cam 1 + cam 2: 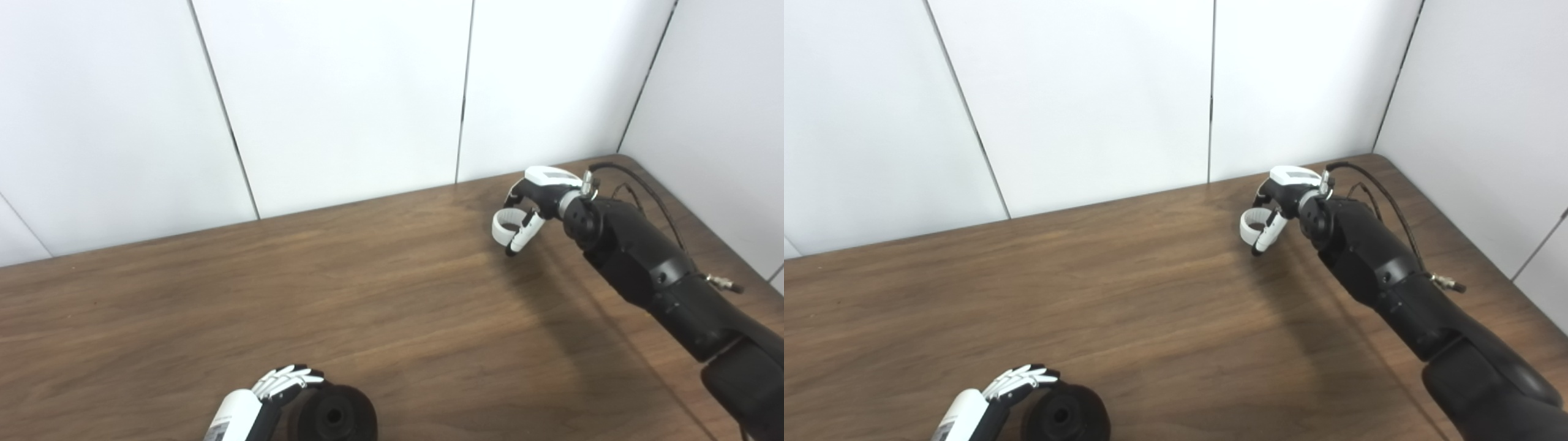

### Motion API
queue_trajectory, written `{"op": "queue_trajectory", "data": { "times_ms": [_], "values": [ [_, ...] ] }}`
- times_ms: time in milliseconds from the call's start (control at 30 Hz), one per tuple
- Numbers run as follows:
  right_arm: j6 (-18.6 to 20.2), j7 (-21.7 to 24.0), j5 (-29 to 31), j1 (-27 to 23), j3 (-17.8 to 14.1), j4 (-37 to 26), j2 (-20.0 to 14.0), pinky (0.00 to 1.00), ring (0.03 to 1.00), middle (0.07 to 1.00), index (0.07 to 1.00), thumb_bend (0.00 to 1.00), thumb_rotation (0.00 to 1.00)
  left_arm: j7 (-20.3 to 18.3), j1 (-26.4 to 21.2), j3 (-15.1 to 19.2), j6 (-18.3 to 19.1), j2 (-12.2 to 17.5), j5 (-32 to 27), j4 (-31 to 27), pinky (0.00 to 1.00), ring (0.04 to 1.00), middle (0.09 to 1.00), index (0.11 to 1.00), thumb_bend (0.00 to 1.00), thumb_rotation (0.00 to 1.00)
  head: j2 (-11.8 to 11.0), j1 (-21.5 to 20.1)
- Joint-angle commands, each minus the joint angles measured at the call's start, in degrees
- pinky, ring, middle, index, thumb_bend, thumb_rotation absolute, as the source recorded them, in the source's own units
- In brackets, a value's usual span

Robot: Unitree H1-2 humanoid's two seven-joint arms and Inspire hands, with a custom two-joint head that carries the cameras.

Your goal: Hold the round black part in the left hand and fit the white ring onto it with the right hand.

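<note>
At the near left edge of the wooden table point(380, 288), the robot's left hand point(278, 386) rested against the round black part point(337, 416), its white fingers point(288, 376) curled over the part's upper left rim. The pictures showed contact, though whether the hand truly gripped the part or merely leaned on it could not be told, since the frame's bottom edge cut off the thumb side. The part sat low on the table near that edge, its broad face turned up toward the cameras, with a small dark hole at its center.

A wide stretch of brown wood grain lay between the two hands, which were well apart.

Toward the far right, near the table's back corner, the right hand point(533, 205) was closing around the white ring point(508, 225). The ring was between the still open fingers and the thumb on its right side, its opening facing roughly toward the viewer and its left arc free. It was beside the shadow cast by the arm; whether it touched the wood could not be told. The black forearm point(649, 269) ran back from the hand to the lower right corner, a dark cable point(643, 187) looping above the wrist.

White wall panels point(343, 92) with thin dark seams stood behind the table and closed in its right side.
</note>
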Motion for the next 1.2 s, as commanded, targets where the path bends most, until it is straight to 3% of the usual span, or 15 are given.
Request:
{"op": "queue_trajectory", "data": {
  "times_ms": [0, 233, 367, 433, 500, 900, 1000, 1167],
  "values": [
    [-0.27, -1.0, -0.74, -2.92, -0.78, -0.77, -1.11, 0.88, 0.881, 0.825, 0.669, 0.83, 0.2, -1.92, 0.93, -0.48, 1.56, 0.62, 0.47, -0.45, 0.9, 0.885, 0.81, 0.485, 0.52, 0.06, 0.09, -0.04],
    [-0.3, -0.58, -0.79, -2.83, -0.62, -0.75, -1.37, 0.88, 0.886, 0.83, 0.671, 0.83, 0.18, -1.91, 0.96, -0.58, 1.72, 0.61, 0.6, -0.65, 0.9, 0.884, 0.808, 0.485, 0.52, 0.07, 0.17, -0.08],
    [-0.75, -1.17, -0.96, -2.58, -0.62, -0.72, -1.43, 0.87, 0.872, 0.811, 0.613, 0.82, 0.16, -2.04, 0.95, -0.6, 1.93, 0.56, 0.66, -0.91, 0.9, 0.88, 0.807, 0.485, 0.52, 0.06, 0.3, 0.06],
    [-1.99, -2.18, -0.85, -2.23, -0.73, -0.75, -1.53, 0.88, 0.859, 0.798, 0.514, 0.59, 0.15, -2.11, 0.92, -0.63, 1.9, 0.54, 0.45, -0.91, 0.9, 0.881, 0.808, 0.485, 0.52, 0.06, 0.3, 0.06],
    [-2.99, -2.93, -0.78, -1.86, -0.75, -0.8, -1.67, 0.87, 0.843, 0.781, 0.492, 0.54, 0.14, -2.07, 0.92, -0.66, 1.87, 0.57, 0.58, -0.9, 0.9, 0.882, 0.808, 0.485, 0.52, 0.06, 0.3, 0.06],
    [-4.65, -3.4, -0.8, -0.7, -0.97, -2.16, -2.52, 0.87, 0.84, 0.772, 0.483, 0.52, 0.13, -2.39, 1.12, -0.82, 2.38, 0.36, 0.69, -1.36, 0.89, 0.881, 0.805, 0.485, 0.52, 0.06, 1.42, 0.56],
    [-5.44, -1.0, -1.59, -0.39, -0.07, -6.12, -3.8, 0.87, 0.863, 0.773, 0.483, 0.53, 0.14, -2.59, 1.16, -1.05, 2.83, 0.08, 1.11, -1.8, 0.89, 0.881, 0.805, 0.485, 0.52, 0.06, 2.58, 2.84],
    [-4.75, 5.86, -2.2, 0.77, 0.52, -17.84, -5.67, 0.88, 0.887, 0.784, 0.485, 0.52, 0.14, -3.15, 1.18, -1.66, 4.63, -0.72, 1.31, -2.82, 0.9, 0.884, 0.812, 0.485, 0.52, 0.06, 4.46, 6.16]
  ]
}}
